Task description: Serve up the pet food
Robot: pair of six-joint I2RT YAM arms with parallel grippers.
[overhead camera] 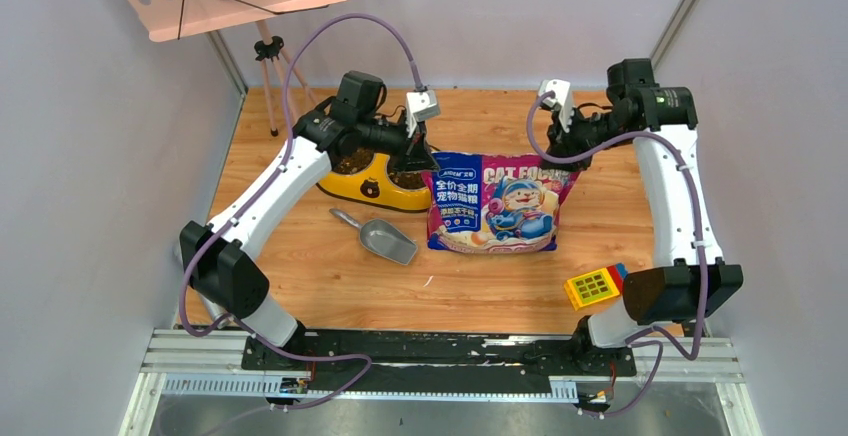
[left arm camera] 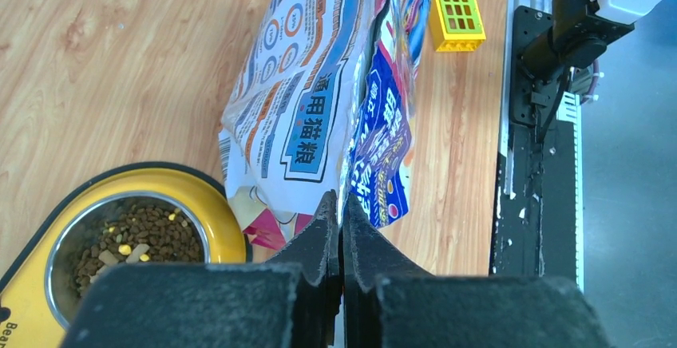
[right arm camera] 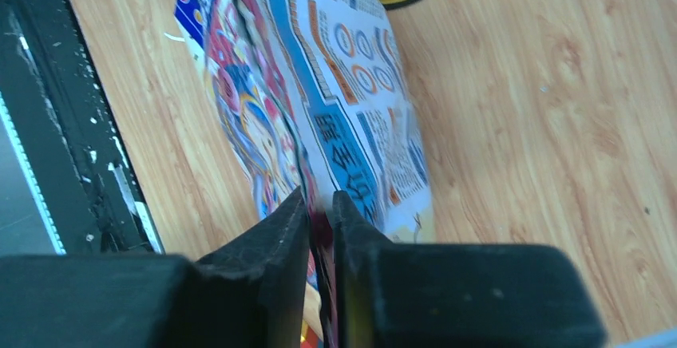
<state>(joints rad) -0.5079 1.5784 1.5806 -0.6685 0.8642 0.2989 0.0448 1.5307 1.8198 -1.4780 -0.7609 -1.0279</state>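
Note:
The glossy "CAT FOOD" bag (overhead camera: 495, 206) stands tilted in the middle of the wooden table. My left gripper (overhead camera: 414, 163) is at its top left corner. In the left wrist view that gripper (left arm camera: 342, 198) is shut, with the bag's thin top edge (left arm camera: 319, 108) running in between the fingertips. My right gripper (overhead camera: 567, 146) is at the top right corner. In the right wrist view it (right arm camera: 319, 196) is closed narrowly on the bag's edge (right arm camera: 351, 116). Brown pet food kibble (left arm camera: 140, 240) lies in a bowl of the yellow feeder (left arm camera: 227, 232). Whatever the bag holds is hidden.
The yellow double-bowl feeder (overhead camera: 375, 188) sits just left of the bag, under my left wrist. A grey metal scoop (overhead camera: 382, 240) lies on the table in front of it. A yellow toy block (overhead camera: 592, 286) rests near the right arm's base. A tripod stand (overhead camera: 268, 56) is at the back left.

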